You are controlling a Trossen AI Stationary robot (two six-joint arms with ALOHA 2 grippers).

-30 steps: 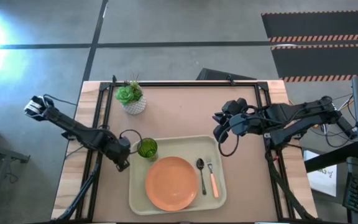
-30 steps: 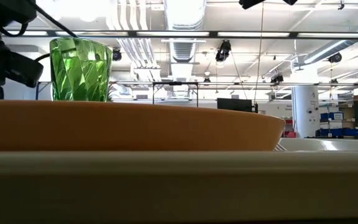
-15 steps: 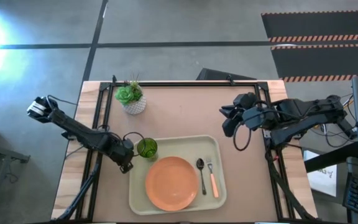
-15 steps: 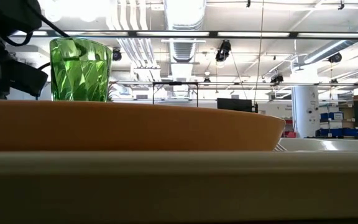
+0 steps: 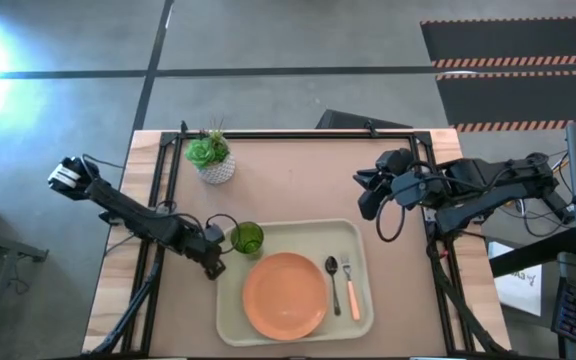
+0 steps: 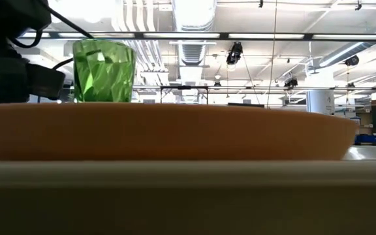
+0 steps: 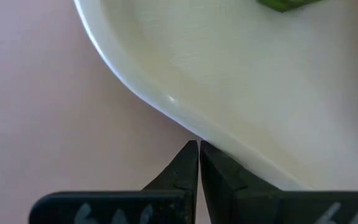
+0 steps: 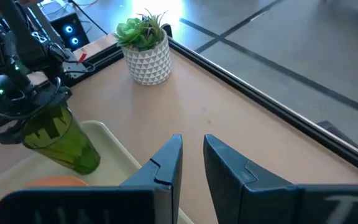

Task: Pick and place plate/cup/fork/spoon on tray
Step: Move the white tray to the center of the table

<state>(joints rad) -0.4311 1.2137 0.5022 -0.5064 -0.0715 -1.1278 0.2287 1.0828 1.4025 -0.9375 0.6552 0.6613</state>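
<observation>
- On the tray (image 5: pixel 286 234), which lies along the near edge of the table (image 5: pixel 298 175), all four pieces are already loaded: plate (image 5: pixel 285 294) in the middle, spoon (image 5: pixel 333 283) and fork (image 5: pixel 352 285) side by side just to its right, cup (image 5: pixel 247 238) upright in the far-left corner.
- Cutlery lies parallel, handles toward the near edge; spoon sits between plate and fork. Plate looks empty from above; cup likewise, as far as I can tell.
- Left gripper (image 5: pixel 214 262) is low at the tray's left edge, just beside the cup's corner. Left wrist view shows its fingers (image 7: pixel 188 168) pressed together, holding nothing, tips meeting the outside of the tray's rim. My reading: closed fingers are being used as a pusher to nudge the tray sideways, not to grasp.
- Right gripper (image 5: pixel 365 198) hangs above bare table near the right edge, well apart from the tray. Its fingers (image 8: pixel 166 163) stand a narrow gap apart with nothing between them; I take it as parked.
- Low view: cup stands behind the plate's rim, left arm dark beside it.
- Potted plant (image 5: pixel 211 155) sits toward the table's far-left corner, clear of the tray.
- Judgement: placing is done; only tidying of the tray's position seems left. Risk: a hard shove could tip the cup.
</observation>
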